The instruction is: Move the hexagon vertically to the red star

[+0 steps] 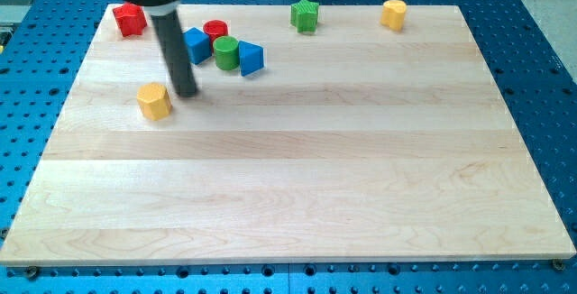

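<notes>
A yellow hexagon block (154,101) lies on the wooden board at the view's left. A red star block (130,19) sits at the board's top-left corner, above the hexagon and slightly to the left. My tip (187,93) rests on the board just right of the hexagon, a small gap apart from it. The rod rises from the tip toward the view's top.
A cluster sits right of the rod: a blue block (196,45), a red cylinder (215,31), a green cylinder (226,52) and a blue triangular block (251,59). A green star (306,14) and a yellow heart (394,13) lie along the top edge.
</notes>
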Available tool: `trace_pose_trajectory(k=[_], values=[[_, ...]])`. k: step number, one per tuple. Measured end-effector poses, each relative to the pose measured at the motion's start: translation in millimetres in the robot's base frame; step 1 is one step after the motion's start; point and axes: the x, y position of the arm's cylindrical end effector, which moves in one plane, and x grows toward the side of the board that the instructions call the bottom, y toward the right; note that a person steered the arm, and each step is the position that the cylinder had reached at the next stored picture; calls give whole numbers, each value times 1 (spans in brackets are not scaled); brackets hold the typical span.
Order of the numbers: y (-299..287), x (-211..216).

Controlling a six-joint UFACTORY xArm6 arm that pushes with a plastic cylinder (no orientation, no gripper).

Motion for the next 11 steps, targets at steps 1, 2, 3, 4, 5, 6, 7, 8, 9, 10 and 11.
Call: trace_pose_trajectory(k=[1,2,3,4,5,6,7,8,9,10,11], values=[[-18,34],[-55,31],[-79,83],[-182,100],[-162,62],[-155,26],[-185,5],[-154,-38],[-153,-42],[-145,-45],[-141,-48]])
